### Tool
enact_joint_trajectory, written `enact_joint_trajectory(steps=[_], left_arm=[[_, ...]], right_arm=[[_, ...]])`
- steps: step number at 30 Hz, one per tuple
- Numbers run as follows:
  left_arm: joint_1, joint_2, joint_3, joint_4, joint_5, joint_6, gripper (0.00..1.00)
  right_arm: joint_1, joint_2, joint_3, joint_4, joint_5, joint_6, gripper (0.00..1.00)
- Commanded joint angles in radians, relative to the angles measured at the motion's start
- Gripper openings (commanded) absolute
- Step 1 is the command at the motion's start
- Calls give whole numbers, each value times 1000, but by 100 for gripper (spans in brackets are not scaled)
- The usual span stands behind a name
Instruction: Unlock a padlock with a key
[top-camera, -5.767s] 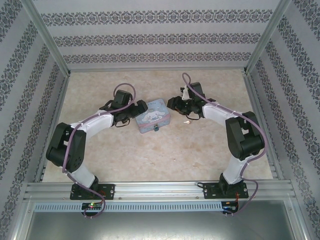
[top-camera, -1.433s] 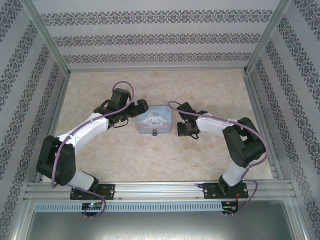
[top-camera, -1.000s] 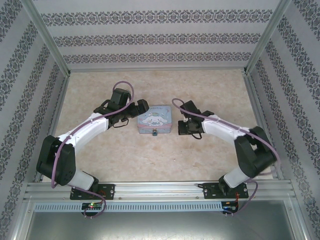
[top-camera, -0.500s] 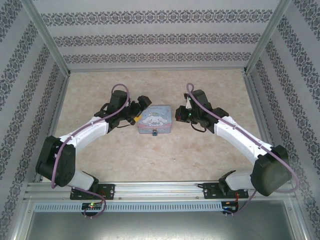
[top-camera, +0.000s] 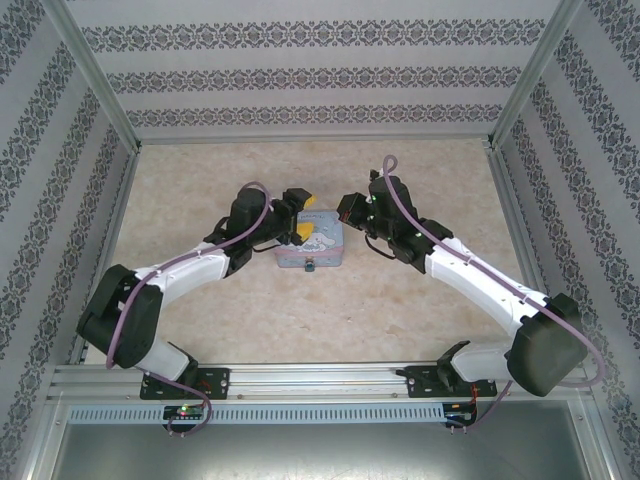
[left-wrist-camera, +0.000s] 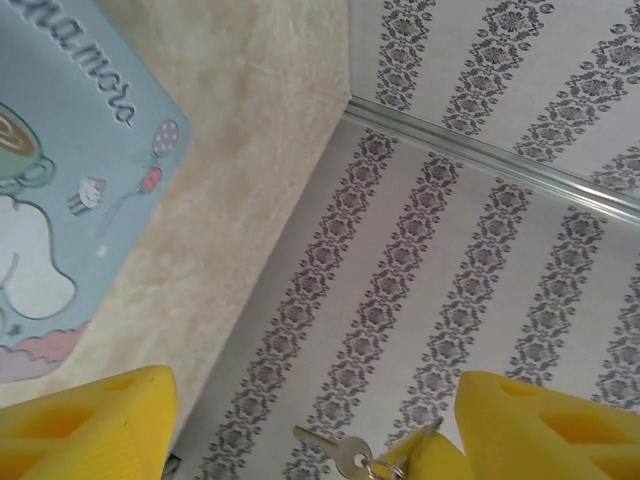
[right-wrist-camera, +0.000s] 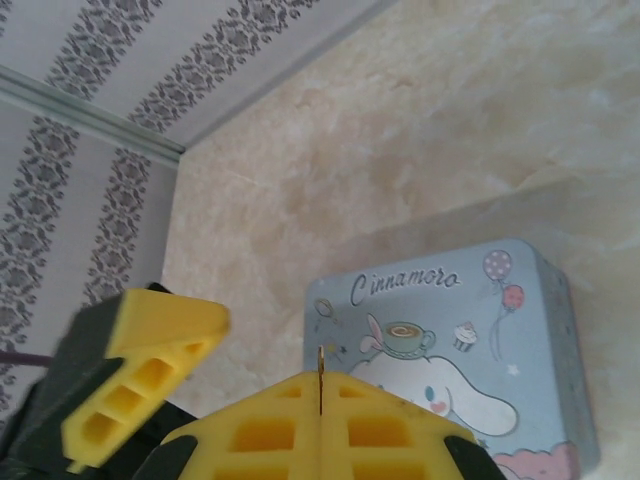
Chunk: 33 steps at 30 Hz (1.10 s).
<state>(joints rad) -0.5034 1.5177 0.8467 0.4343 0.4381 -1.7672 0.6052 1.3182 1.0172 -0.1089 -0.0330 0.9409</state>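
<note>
Left claw (top-camera: 301, 218) hangs open over the tin box's (top-camera: 325, 243) left edge; the padlock (top-camera: 312, 265) sits at the tin's near side on the worktop (top-camera: 400, 310); right claw (right-wrist-camera: 320, 405), pinching the key (left-wrist-camera: 340, 453), hovers by the tin's far-right corner.

Spread yellow fingers (left-wrist-camera: 90, 415) frame key (left-wrist-camera: 338, 450); tin box (left-wrist-camera: 60, 170) left.

A beige marbled tabletop (top-camera: 400, 310) is enclosed on three sides by walls (top-camera: 310, 75) papered in pale stripes and dark damask bands; aluminium rails (top-camera: 320, 375) are fitted along the near edge and the corners
</note>
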Motion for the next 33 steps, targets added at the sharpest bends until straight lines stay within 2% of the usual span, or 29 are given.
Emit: enact_joint_trajectory(steps=[1, 12, 22, 28, 33], left_arm=[[-27, 48, -14, 168, -31, -150, 72], [-72, 165, -9, 396, -94, -316, 62], [-73, 159, -8, 417, -99, -325, 56], [-74, 148, -24, 416, -93, -325, 61], [-74, 146, -29, 422, -94, -327, 60]], right_arm=[[26, 14, 18, 62, 79, 61, 0], [101, 50, 20, 99, 148, 96, 0], [123, 88, 20, 117, 159, 107, 0], [123, 98, 29, 124, 171, 106, 0], [125, 110, 37, 127, 162, 110, 0]])
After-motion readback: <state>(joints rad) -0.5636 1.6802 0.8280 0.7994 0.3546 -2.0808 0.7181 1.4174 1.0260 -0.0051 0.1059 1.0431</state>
